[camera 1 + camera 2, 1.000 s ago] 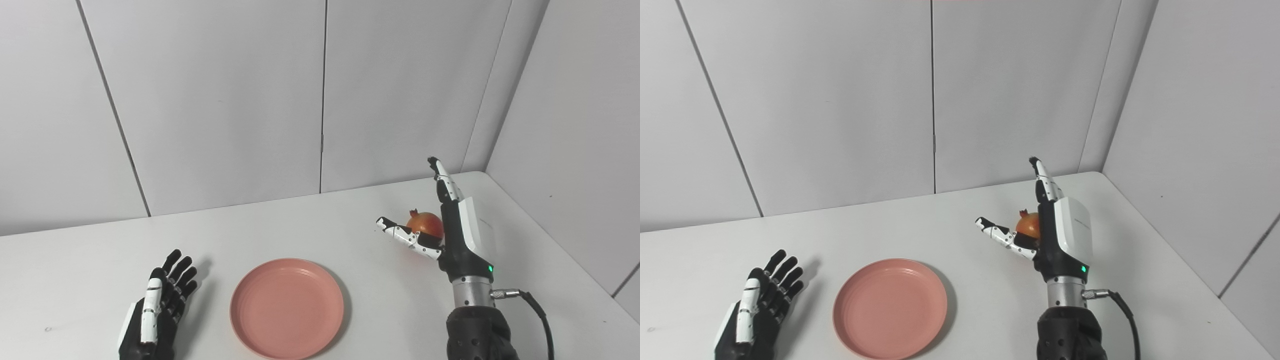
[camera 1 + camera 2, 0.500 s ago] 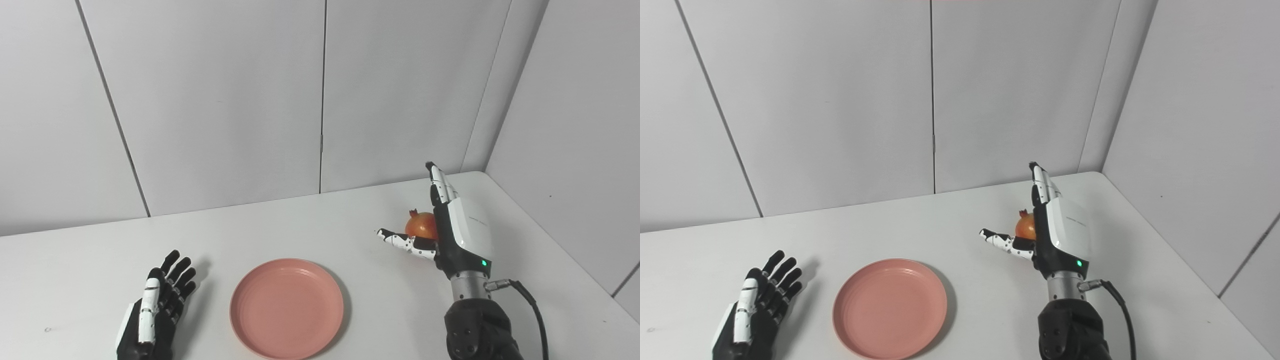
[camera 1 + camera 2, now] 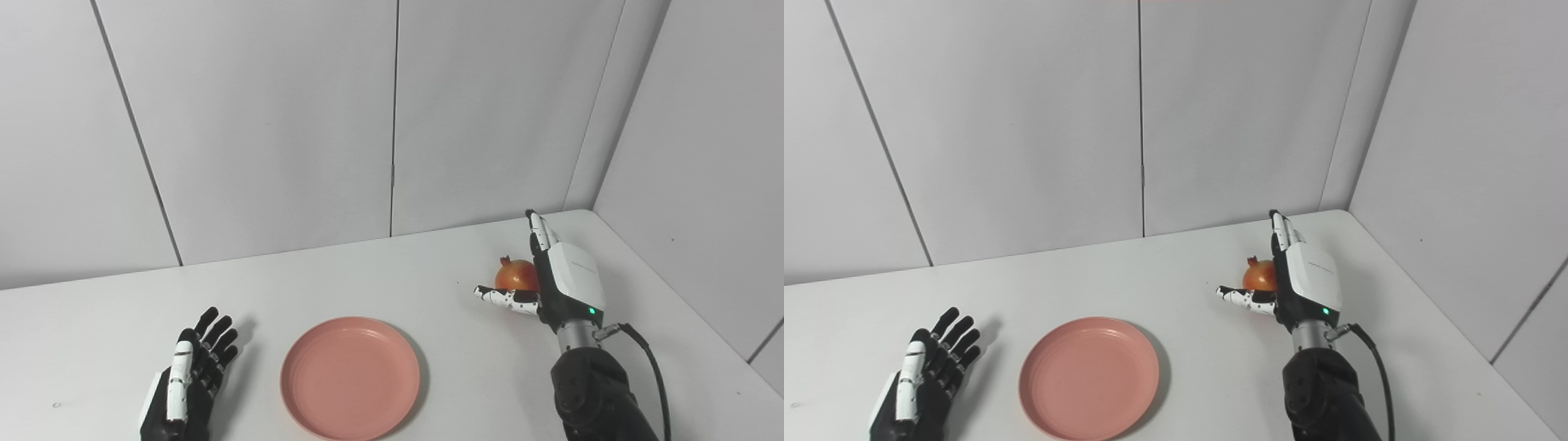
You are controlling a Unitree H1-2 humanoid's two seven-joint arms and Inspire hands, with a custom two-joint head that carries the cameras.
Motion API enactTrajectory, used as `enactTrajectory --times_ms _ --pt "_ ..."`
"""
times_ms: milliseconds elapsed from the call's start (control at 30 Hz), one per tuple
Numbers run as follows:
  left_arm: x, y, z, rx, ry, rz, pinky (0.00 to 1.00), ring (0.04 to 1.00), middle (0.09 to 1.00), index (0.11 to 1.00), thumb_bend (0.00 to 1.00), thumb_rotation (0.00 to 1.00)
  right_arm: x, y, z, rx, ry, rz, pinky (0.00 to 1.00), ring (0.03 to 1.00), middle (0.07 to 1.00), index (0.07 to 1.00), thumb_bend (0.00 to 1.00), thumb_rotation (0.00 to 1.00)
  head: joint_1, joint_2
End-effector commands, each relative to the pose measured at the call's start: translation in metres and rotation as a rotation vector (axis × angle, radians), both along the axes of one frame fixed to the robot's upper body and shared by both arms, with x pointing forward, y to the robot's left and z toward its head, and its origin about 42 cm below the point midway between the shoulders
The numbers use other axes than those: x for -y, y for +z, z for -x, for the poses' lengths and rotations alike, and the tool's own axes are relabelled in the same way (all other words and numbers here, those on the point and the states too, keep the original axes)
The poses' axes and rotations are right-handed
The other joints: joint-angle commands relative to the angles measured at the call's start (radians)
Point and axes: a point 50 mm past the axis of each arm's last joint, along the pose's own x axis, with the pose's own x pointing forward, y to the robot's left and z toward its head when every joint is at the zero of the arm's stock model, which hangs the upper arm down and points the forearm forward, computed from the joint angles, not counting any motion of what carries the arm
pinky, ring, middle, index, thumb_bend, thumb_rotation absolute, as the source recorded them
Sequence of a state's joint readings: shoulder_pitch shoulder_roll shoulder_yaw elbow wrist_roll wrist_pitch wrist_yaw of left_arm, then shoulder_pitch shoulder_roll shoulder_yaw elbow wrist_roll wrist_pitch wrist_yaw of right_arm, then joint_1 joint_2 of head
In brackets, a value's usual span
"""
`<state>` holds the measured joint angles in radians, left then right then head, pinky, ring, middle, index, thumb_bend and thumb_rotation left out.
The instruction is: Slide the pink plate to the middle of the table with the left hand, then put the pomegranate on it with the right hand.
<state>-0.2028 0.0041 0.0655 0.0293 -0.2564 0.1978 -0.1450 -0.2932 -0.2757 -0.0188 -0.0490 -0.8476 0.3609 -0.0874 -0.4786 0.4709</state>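
Observation:
A pink plate (image 3: 350, 376) lies empty on the white table, near the front edge at the middle. A red-orange pomegranate (image 3: 515, 275) sits on the table at the right rear. My right hand (image 3: 554, 278) stands open right beside it, fingers stretched up along its right side and the thumb reaching out in front of it; the palm hides part of the fruit. My left hand (image 3: 184, 380) is held open, left of the plate and apart from it.
The white table (image 3: 367, 282) ends at grey wall panels behind and a side wall on the right. A black cable (image 3: 655, 373) runs from my right wrist.
My right hand has dropped lower and moved in around the pomegranate, its thumb swinging down toward the table. The left hand and the plate have stayed where they were.

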Motion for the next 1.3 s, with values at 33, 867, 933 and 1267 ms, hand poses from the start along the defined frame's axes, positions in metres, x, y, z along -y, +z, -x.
enactTrajectory --times_ms 33,867,933,1267 --pt "-0.002 0.0 0.0 -0.015 -0.004 -0.001 0.94 0.916 0.91 0.889 0.36 1.0 0.007 0.023 -0.01 0.07 -0.016 0.037 0.9 0.941 0.968 0.988 0.96 0.47 0.0 0.009" --pt "-0.004 0.002 -0.001 -0.006 -0.009 0.005 0.93 0.913 0.909 0.884 0.37 1.0 0.019 0.019 -0.03 -0.063 -0.017 0.005 0.78 0.889 0.927 0.948 1.0 0.46 0.001 0.032" --pt "-0.004 0.003 -0.001 -0.009 -0.008 0.006 0.93 0.912 0.909 0.884 0.37 1.0 0.019 0.018 -0.032 -0.069 -0.014 0.003 0.78 0.885 0.924 0.944 1.0 0.45 0.001 0.033" --pt "-0.005 0.003 -0.002 -0.01 -0.008 0.005 0.93 0.911 0.909 0.883 0.38 1.0 0.02 0.013 -0.04 -0.1 -0.005 0.003 0.78 0.88 0.918 0.934 1.0 0.41 0.004 0.038"
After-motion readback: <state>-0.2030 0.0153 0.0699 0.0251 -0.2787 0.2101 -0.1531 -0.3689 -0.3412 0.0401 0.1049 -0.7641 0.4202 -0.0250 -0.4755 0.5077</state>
